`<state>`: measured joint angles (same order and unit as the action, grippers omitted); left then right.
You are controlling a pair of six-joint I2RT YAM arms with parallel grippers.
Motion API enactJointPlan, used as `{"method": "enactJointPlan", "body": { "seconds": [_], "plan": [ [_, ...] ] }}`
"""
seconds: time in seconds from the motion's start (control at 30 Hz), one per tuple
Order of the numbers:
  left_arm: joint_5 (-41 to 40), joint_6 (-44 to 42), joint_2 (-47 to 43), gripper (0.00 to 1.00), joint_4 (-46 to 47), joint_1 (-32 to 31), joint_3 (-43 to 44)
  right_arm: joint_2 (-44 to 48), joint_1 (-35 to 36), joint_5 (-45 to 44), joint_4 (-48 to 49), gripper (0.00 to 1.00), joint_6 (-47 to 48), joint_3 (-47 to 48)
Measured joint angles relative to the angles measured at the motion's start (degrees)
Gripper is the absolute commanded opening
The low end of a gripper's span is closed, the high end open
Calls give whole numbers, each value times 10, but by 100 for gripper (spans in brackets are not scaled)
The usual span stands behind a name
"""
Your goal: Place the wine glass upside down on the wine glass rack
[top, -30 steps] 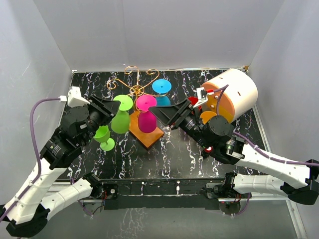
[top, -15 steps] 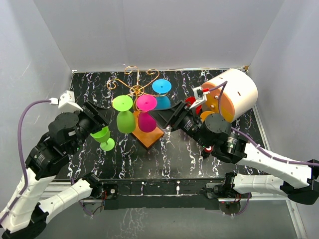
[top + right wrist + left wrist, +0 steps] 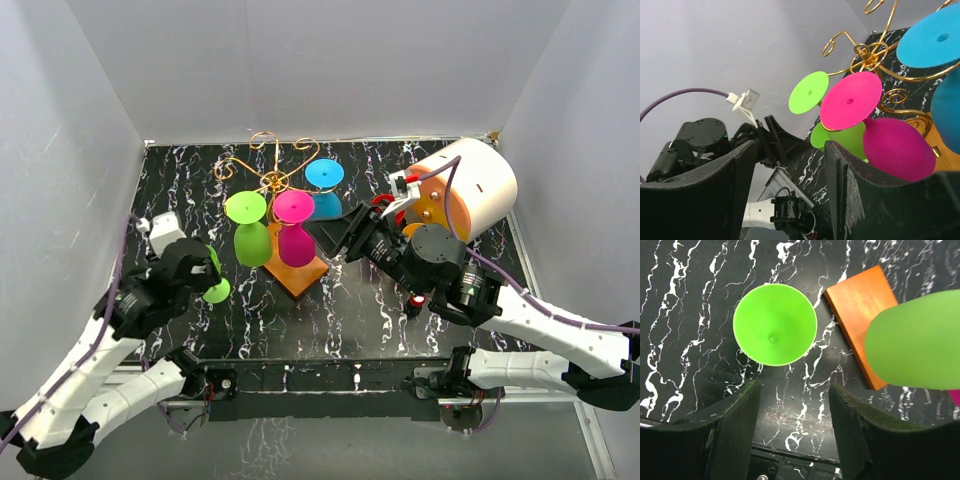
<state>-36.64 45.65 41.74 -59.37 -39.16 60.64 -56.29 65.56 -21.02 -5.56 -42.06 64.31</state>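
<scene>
The gold wire wine glass rack (image 3: 272,180) stands on its orange-brown base (image 3: 303,273). A green wine glass (image 3: 250,240), a magenta one (image 3: 295,243) and a blue one (image 3: 324,175) hang upside down on it. Another green wine glass (image 3: 214,288) stands upright on the table at the left, and the left wrist view (image 3: 775,324) shows it from above. My left gripper (image 3: 794,390) is open and empty, pointing down just short of it. My right gripper (image 3: 790,150) is open and empty beside the magenta glass (image 3: 897,148).
A large white and orange cylinder (image 3: 468,182) lies at the back right with orange and red pieces at its mouth. The rack's base (image 3: 860,310) and the hanging green bowl (image 3: 915,340) are right of the standing glass. White walls enclose the black marbled table (image 3: 350,310).
My left arm has drawn back from the hanging green glass toward the near left and turned down over the standing green glass. The right gripper has barely shifted.
</scene>
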Motion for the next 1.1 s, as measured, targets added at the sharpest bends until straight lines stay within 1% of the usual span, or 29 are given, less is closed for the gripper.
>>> {"method": "enactJointPlan", "body": {
  "seconds": [0.17, 0.27, 0.37, 0.5, 0.63, 0.83, 1.0, 1.1],
  "plan": [
    [10, -37, 31, 51, 47, 0, -42, -1, 0, -2, -5, 54, 0, 0],
    [15, -69, 40, 49, 85, 0, -45, -1, 0, -4, -7, 54, 0, 0],
    [19, -93, 55, 43, 113, 2, -45, 1, 0, -7, -8, 54, 0, 0],
    [33, -118, 96, 41, 140, 11, -45, 7, 0, -13, -9, 54, 0, 0],
    [44, -131, 128, 41, 153, 33, -45, 12, 0, -16, -9, 54, 0, 0],
    [59, -148, 133, 41, 169, 74, -51, 16, 0, -18, -9, 54, 0, 0],
    [76, -155, 139, 31, 178, 93, -61, 19, 0, -20, -9, 54, 0, 0],
    [87, -155, 145, 28, 182, 100, -78, 19, 0, -21, -9, 54, 0, 0]
  ]
}}
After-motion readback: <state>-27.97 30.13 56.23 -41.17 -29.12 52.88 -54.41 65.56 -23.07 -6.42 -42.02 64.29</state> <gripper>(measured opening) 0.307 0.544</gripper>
